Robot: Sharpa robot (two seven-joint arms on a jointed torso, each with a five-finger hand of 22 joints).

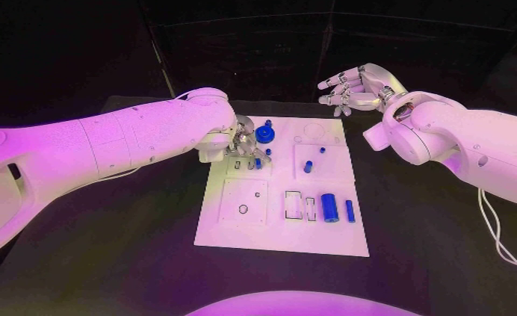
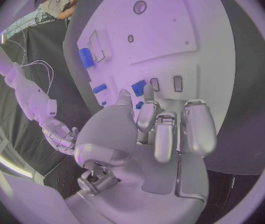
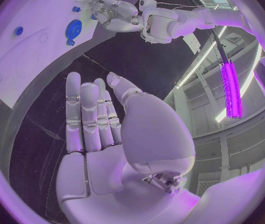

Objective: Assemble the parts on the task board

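The white task board (image 1: pixel 282 215) lies in the middle of the black table. My left hand (image 1: pixel 241 149) reaches down over its far left part, thumb and a finger above a small blue part (image 2: pixel 138 87) that stands against the board. A round blue part (image 1: pixel 264 135) sits just beyond that hand. Two small blue parts (image 1: pixel 308 167) stand mid-board, and two blue cylinders (image 1: pixel 331 208) lie at the near right. My right hand (image 1: pixel 356 89) hovers above the table past the board's far right corner, fingers straight and holding nothing (image 3: pixel 98 129).
Empty slots and holes (image 1: pixel 244 208) mark the board's near left and middle. Black table (image 1: pixel 119 249) surrounds the board on all sides. My right forearm (image 1: pixel 453 144) hangs over the table to the right of the board.
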